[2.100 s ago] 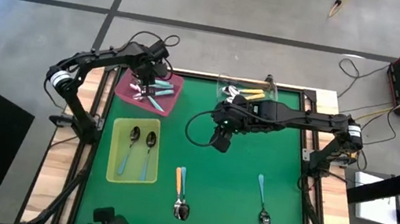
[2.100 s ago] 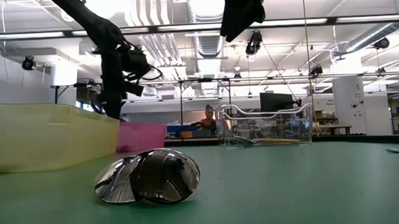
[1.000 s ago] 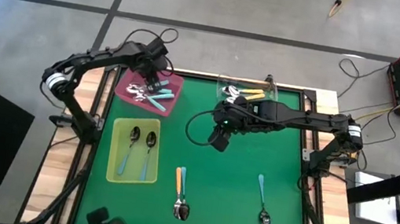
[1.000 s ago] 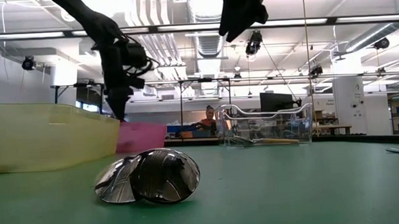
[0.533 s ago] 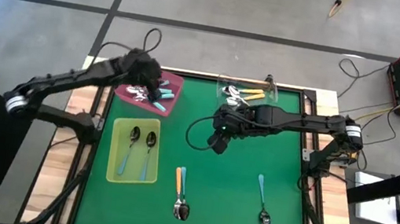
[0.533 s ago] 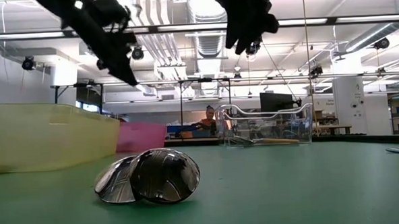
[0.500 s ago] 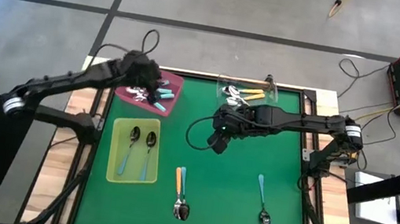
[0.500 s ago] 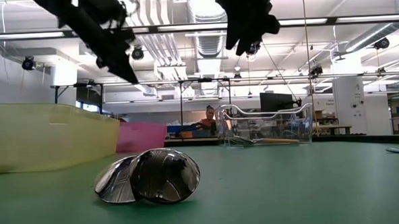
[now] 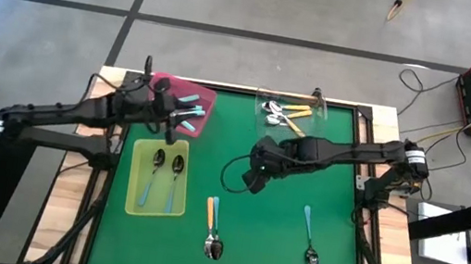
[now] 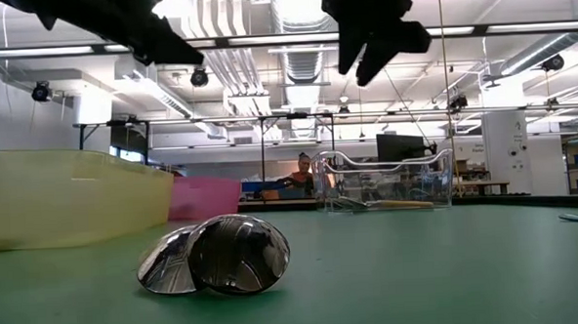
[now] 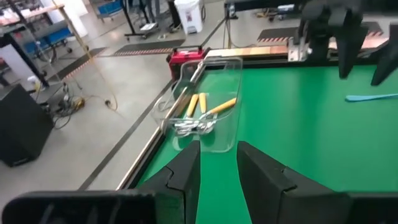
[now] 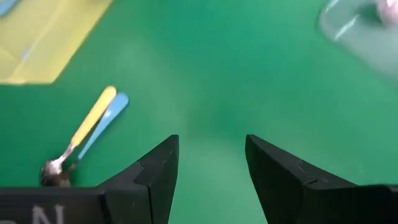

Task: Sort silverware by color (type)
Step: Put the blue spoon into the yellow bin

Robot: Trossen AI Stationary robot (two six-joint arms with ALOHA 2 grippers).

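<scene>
- Watching three loose spoons lying on the green mat (image 9: pixel 275 241): an orange-handled spoon (image 9: pixel 209 212) and a blue-handled spoon (image 9: pixel 216 215) are touching side by side, and a lone blue-green-handled spoon (image 9: pixel 308 234) is lying well apart from them.
- I am judging them light and stiff, with slick metal bowls and lying flat, so I am planning to pinch mid-handle on the plastic, working the touching pair apart first.
- I am counting two blue-handled spoons in the yellow-green tray (image 9: pixel 132 206), what looks like three orange-handled ones in the clear tray (image 11: pixel 231 68), and a small overlapping heap of teal-handled ones in the pink tray (image 9: pixel 208 98) that I cannot count.
- The right gripper (image 12: pixel 208 140) is hovering over bare mat, near the pair, fingers spread and empty.
- The left gripper (image 11: pixel 217 149) is hanging by the pink and yellow-green trays, fingers slightly parted, carrying nothing.
</scene>
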